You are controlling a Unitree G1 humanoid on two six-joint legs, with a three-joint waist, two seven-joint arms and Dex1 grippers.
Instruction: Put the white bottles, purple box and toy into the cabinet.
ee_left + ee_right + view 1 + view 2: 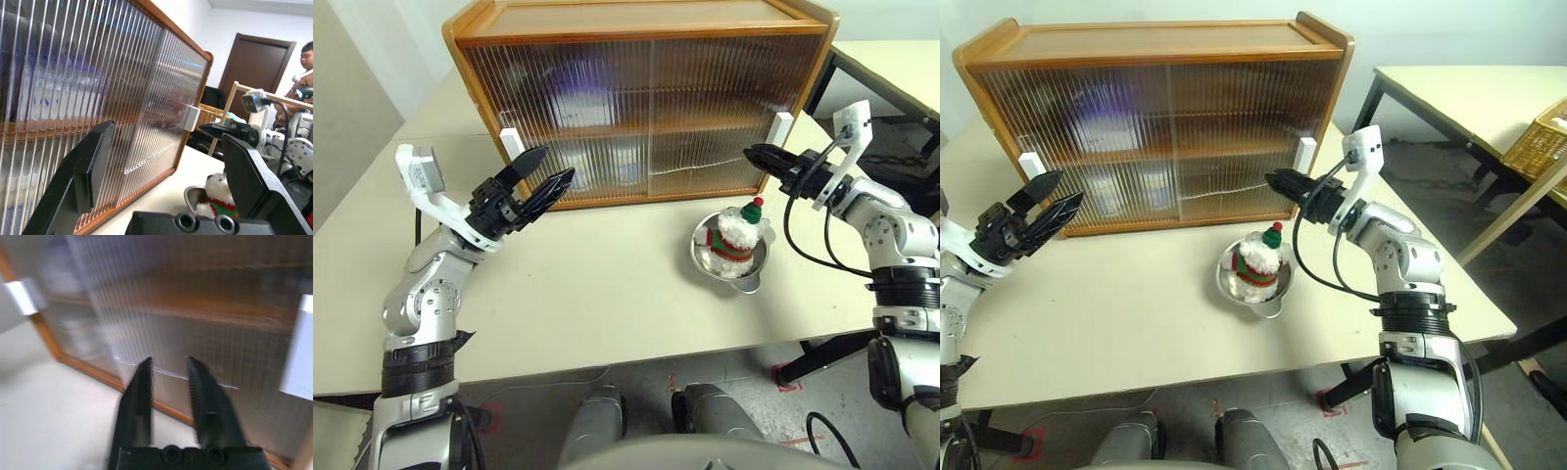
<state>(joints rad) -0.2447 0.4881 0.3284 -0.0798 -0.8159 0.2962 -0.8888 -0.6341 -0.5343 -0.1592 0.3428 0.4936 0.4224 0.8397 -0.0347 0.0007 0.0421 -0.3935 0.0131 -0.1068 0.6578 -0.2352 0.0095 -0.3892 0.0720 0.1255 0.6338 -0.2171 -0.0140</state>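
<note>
Left eye view: cabinet [641, 98] stands at back of table [587, 284], both ribbed doors shut, white handles at the outer ends. Purple blur behind left door on upper shelf looks like the purple box [576, 83], already in. Pale shapes below it prob. the white bottles, too smeared by the ribbing to be sure. Toy [742, 233] not stowed: sits in a steel bowl [732, 262] on the table, just in front of the cabinet's right half. So by my read mostly done; left: open a door, get toy inside. Left hand [536, 178] is raised near the left handle [510, 143], fingers spread wide, holding nothing. Right hand [759, 155] is level, pointing toward the cabinet, close by the right handle [783, 128].

Right eye view: same layout. Right hand's fingers look pinched together w/ nothing between them, tips just short of the door face; toy below and beside it, apart.

Left wrist view: left hand's two fingers [83, 171] stand far apart, empty, aimed along the door front; toy and bowl past them, a person in the background.

Right wrist view: blurred; fingers [142, 391] nearly parallel w/ a narrow gap, nothing held, door right ahead, handle off to one side.
</note>
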